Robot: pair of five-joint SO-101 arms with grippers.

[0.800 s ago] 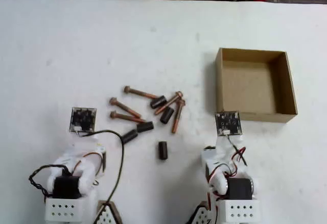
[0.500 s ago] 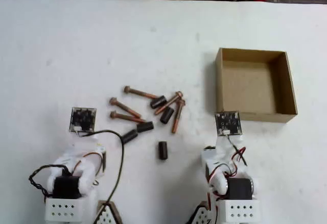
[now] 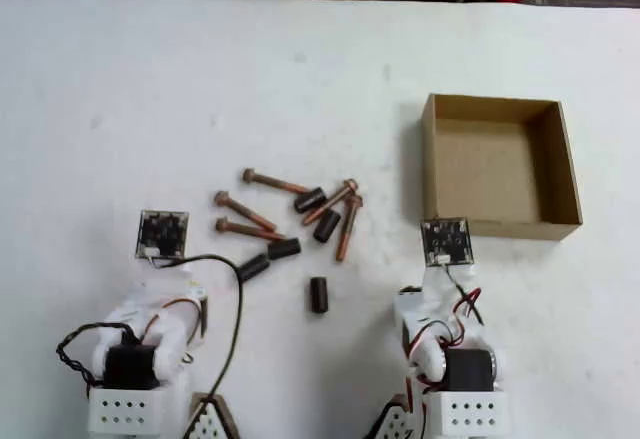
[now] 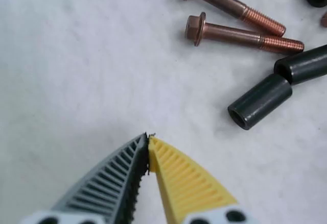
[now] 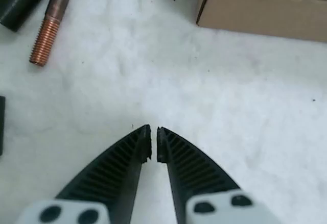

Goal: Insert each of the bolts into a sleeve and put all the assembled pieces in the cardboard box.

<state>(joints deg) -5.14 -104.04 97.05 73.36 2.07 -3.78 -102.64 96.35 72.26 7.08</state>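
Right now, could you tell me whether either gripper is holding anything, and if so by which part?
Nothing is held: the left gripper and the right gripper are both shut and empty.

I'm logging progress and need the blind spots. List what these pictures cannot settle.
High view: whether the farthest bolt enters the adjoining sleeve or merely touches it; too small to tell.
Right wrist view: inside of the cardboard box, hidden by its own wall and the frame edge.
Right wrist view: head of the threaded bolt, cut off by the frame edge.
Left wrist view: far end of the partial sleeve, cut off by the frame edge.
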